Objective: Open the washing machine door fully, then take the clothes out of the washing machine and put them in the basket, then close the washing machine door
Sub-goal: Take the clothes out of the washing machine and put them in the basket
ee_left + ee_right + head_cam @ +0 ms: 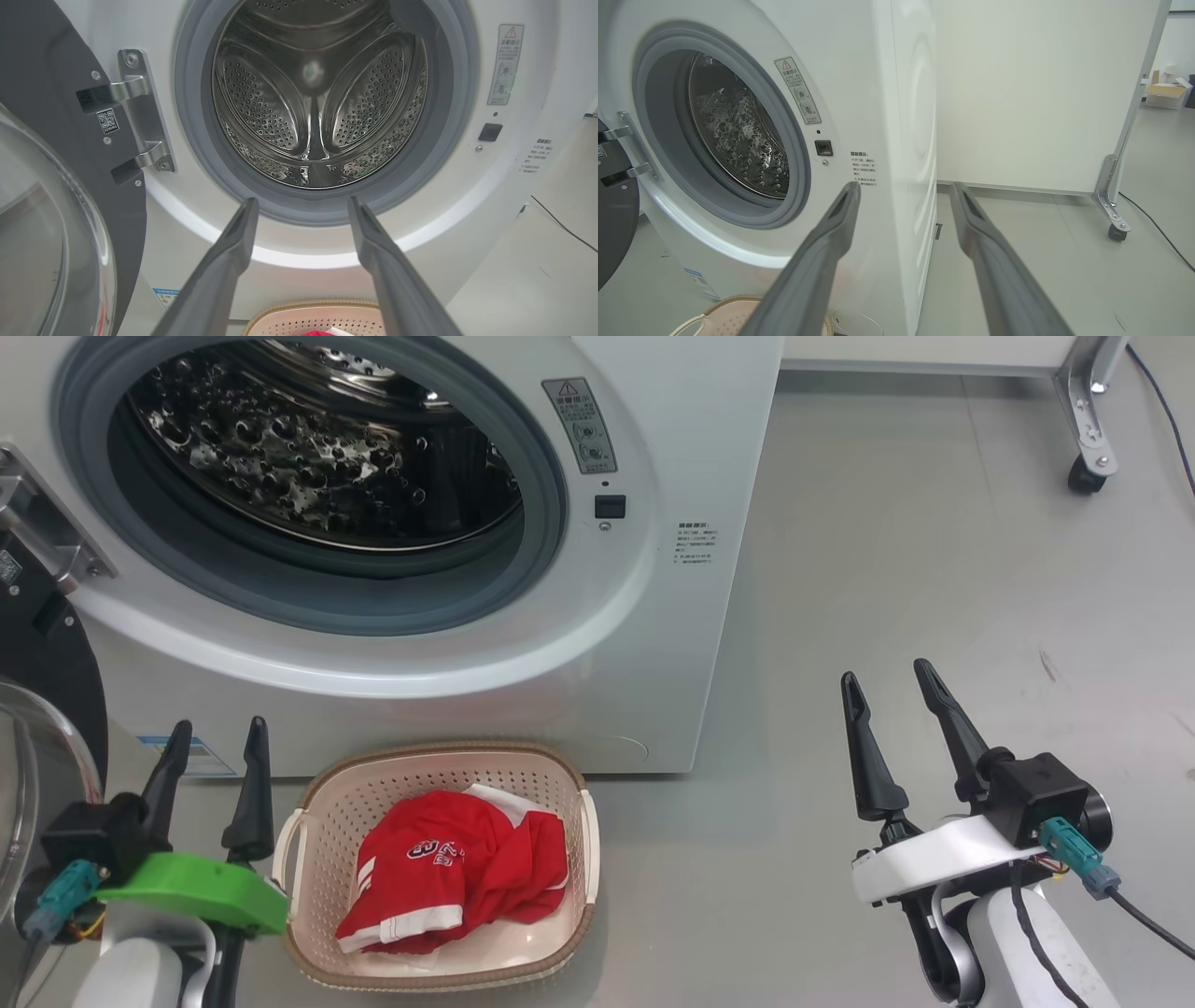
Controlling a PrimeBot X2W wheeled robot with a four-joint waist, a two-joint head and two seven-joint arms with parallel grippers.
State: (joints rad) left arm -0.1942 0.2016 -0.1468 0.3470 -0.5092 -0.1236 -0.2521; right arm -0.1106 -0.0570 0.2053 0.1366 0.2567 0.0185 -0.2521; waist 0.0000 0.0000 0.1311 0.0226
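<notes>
Left gripper [217,726]: fingers spread wide, nothing between them; it hovers low, just beside the basket's left handle, pointing at the porthole.
Right gripper [886,672]: likewise wide open and empty, over bare floor [887,569], well apart from the basket.
Clothes [448,868]: a red bundle lying inside the basket [439,761].
Basket spot: on the floor just in front of the washing machine [653,616], below the opening.
Drum [317,102]: looks empty in the left wrist view.
Door [46,140]: swung out to the left on its hinge [140,112], glass bowl bulging toward the robot.
Step in hand: unloading looks done; closing the door is what remains.
Next move: probably the left arm gets behind the door's outer rim and pushes it round to the porthole until it latches.
Edges: the door's arc passes near the left gripper and above the basket.
Open room: plenty of floor on the right, up to a wheeled stand [1083,476].
</notes>
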